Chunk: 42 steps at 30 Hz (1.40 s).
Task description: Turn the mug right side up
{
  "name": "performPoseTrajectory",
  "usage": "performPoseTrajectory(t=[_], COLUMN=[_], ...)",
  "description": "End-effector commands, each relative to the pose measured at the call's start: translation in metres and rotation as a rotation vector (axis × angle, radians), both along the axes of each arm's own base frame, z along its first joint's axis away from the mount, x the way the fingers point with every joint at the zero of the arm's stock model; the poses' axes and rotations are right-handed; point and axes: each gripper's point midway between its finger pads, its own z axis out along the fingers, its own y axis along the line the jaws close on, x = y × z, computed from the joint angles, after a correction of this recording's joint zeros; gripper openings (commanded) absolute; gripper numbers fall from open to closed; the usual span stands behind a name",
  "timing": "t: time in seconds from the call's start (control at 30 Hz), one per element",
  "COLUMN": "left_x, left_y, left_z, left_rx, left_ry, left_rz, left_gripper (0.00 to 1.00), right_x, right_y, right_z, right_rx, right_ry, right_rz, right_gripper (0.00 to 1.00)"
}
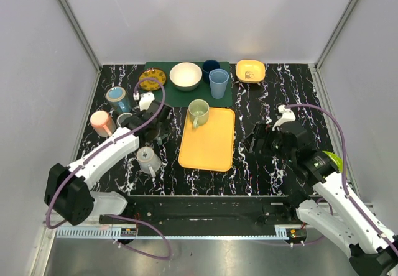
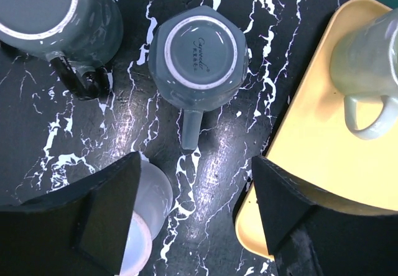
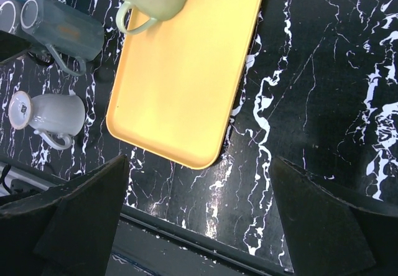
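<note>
A grey-blue mug (image 2: 198, 52) stands upside down on the black marble table, its ringed base up and its handle pointing toward my left gripper. It also shows in the right wrist view (image 3: 62, 30). My left gripper (image 2: 196, 189) is open and empty, hovering just short of the handle. In the top view the left gripper (image 1: 157, 128) covers this mug. My right gripper (image 3: 199, 214) is open and empty over bare table about midway between front and back, to the right of the tray (image 1: 258, 142).
A yellow tray (image 1: 208, 142) holds an upright green mug (image 1: 199, 111). A white mug (image 1: 148, 160) sits under my left finger. Another grey mug (image 2: 56, 9), a pink mug (image 1: 101, 122) and a blue mug (image 1: 117, 96) stand on the left. Bowls and cups line the back.
</note>
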Motion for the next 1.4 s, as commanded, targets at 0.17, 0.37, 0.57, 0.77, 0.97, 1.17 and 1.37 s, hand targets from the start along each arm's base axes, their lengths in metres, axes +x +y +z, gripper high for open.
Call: performPoseTrajectory(t=[0.17, 0.37, 0.57, 0.77, 0.97, 1.17, 1.37], left_x=[0.021, 0.033, 0.042, 0.041, 0.042, 0.041, 0.038], left_y=[-0.009, -0.002, 0.000, -0.001, -0.002, -0.004, -0.015], left_z=[-0.034, -0.050, -0.058, -0.068, -0.067, -0.064, -0.016], left_rx=[-0.050, -0.036, -0.044, -0.057, -0.060, -0.072, -0.169], left_ry=[0.081, 0.107, 0.126, 0.142, 0.142, 0.134, -0.007], left_rz=[0.027, 0.037, 0.028, 0.013, -0.005, -0.020, -0.103], left_gripper=[0.67, 0.62, 0.53, 0.44, 0.13, 0.00, 0.00], right_x=[0.007, 0.009, 0.009, 0.010, 0.010, 0.009, 0.007], right_y=[0.011, 0.017, 0.016, 0.014, 0.014, 0.014, 0.015], right_z=[0.012, 0.011, 0.007, 0.003, 0.001, 0.003, 0.006], right_rx=[0.033, 0.047, 0.038, 0.022, 0.023, 0.027, 0.036], right_ry=[-0.037, -0.036, -0.027, -0.023, -0.017, -0.018, -0.018], right_rz=[0.028, 0.047, 0.044, 0.039, 0.036, 0.035, 0.046], right_gripper=[1.00, 1.00, 1.00, 1.00, 1.00, 1.00, 1.00])
